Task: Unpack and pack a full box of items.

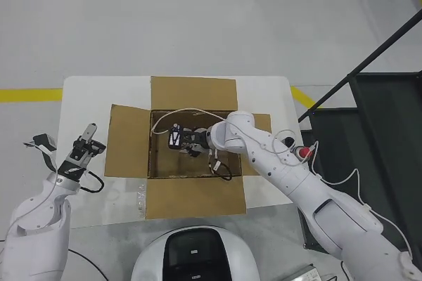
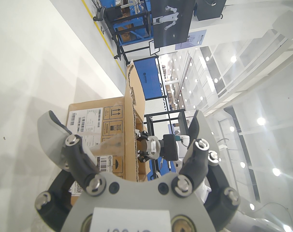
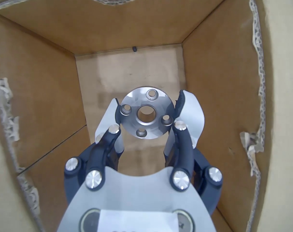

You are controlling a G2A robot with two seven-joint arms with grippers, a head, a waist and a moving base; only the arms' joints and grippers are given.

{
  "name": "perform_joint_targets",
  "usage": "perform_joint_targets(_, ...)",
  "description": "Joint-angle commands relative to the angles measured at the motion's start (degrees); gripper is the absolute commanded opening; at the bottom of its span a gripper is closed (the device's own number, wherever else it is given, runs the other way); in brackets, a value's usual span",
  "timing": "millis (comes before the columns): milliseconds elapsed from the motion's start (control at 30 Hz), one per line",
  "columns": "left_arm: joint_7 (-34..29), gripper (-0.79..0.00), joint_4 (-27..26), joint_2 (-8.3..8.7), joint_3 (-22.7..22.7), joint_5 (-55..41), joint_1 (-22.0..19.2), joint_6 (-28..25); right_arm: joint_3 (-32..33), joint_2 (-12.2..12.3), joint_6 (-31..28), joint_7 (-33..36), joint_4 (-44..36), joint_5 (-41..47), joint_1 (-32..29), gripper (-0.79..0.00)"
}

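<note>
An open cardboard box (image 1: 126, 140) stands in the middle of the white table (image 1: 84, 98), its four flaps folded out. My right gripper (image 3: 147, 108) is inside the box, above its bare brown floor (image 3: 127, 71), shut on a round metal flange (image 3: 146, 115) with a centre hole and several bolt holes. From above, the right gripper (image 1: 181, 138) sits over the box opening. My left gripper (image 1: 89, 140) is over the table to the left of the box, open with nothing between its fingers (image 2: 199, 126). The box side (image 2: 98, 126) with printed labels lies beyond it.
A crumpled clear plastic bag (image 1: 140, 197) lies on the table by the box's near left corner. A black metal shelf rack stands to the right of the table. A small dark speck (image 3: 134, 48) lies at the far edge of the box floor.
</note>
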Motion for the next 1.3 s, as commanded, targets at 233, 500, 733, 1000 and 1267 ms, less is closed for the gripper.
perform_joint_targets(233,0.0,0.0,0.0,0.0,0.0,0.0,0.0,0.0,-0.09,-0.04,-0.01,-0.14,0.4,-0.02,0.14,-0.785)
perform_joint_targets(500,0.0,0.0,0.0,0.0,0.0,0.0,0.0,0.0,-0.09,-0.04,-0.01,-0.14,0.4,-0.02,0.14,-0.785)
perform_joint_targets(733,0.0,0.0,0.0,0.0,0.0,0.0,0.0,0.0,-0.09,-0.04,-0.01,-0.14,0.4,-0.02,0.14,-0.785)
perform_joint_targets(1000,0.0,0.0,0.0,0.0,0.0,0.0,0.0,0.0,-0.09,-0.04,-0.01,-0.14,0.4,-0.02,0.14,-0.785)
perform_joint_targets(1267,0.0,0.0,0.0,0.0,0.0,0.0,0.0,0.0,4.36,1.95,-3.07,-2.12,-3.83,-0.4,-3.02,-0.785)
